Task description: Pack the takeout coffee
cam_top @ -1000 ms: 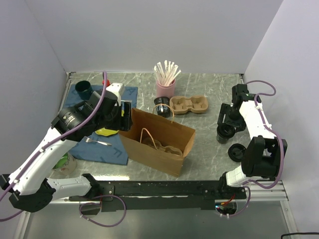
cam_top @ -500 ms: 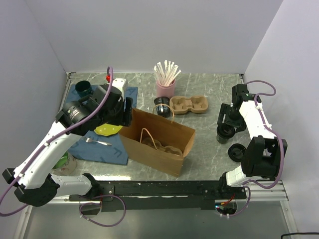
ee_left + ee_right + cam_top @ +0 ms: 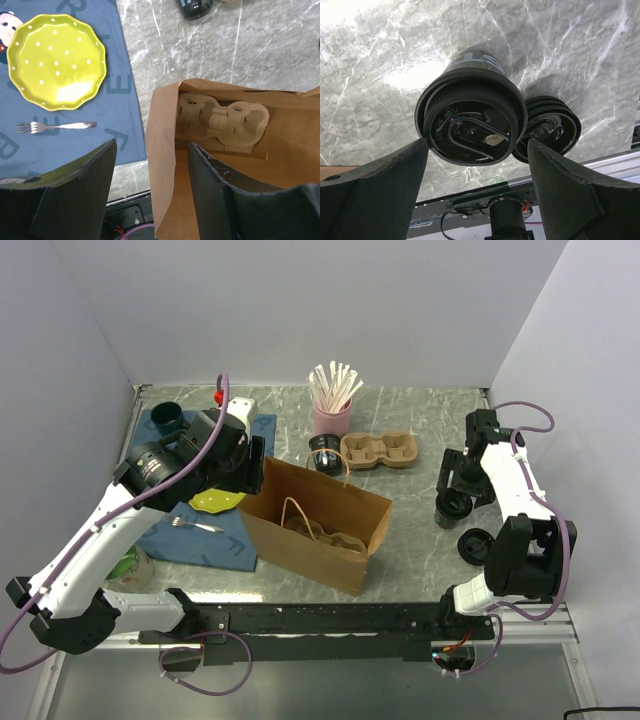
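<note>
Top external view: the paper bag (image 3: 310,545) stands open mid-table with a cup carrier (image 3: 222,120) inside. The left gripper (image 3: 152,146) hangs spread astride the bag's 9 o'clock wall. At 3 o'clock, the right gripper (image 3: 477,144) is spread either side of the lidded coffee cup (image 3: 470,125).

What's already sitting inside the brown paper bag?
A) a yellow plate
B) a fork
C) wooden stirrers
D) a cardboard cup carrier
D: the left wrist view looks down into the open bag and shows a cup carrier lying at its bottom.
</note>
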Controlling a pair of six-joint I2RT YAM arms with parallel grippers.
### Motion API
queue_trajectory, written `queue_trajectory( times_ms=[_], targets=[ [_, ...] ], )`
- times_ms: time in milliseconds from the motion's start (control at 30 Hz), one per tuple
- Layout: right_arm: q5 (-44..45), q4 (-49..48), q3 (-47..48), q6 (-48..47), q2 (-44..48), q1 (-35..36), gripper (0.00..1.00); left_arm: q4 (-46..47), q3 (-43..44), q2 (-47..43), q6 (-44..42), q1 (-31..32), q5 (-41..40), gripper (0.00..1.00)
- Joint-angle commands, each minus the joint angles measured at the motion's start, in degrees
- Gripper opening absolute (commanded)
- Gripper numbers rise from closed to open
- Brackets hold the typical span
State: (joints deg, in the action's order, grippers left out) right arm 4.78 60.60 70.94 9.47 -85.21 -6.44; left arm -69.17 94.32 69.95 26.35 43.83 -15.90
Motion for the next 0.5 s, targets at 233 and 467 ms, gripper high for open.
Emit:
queue_trajectory(
  times_ms=[233,467],
  targets=[
    [1.20,1.37,2.19,-0.07,2.59,0.37,0.88,-1.06,0.95,-0.52,-0.68,-0.15,0.61,0.66],
    [-0.20,1.28,2.80,0.19,2.68,0.28,0.85,-0.88,0.51,-0.78,-1.04,-0.15,0.78,0.67]
  ],
)
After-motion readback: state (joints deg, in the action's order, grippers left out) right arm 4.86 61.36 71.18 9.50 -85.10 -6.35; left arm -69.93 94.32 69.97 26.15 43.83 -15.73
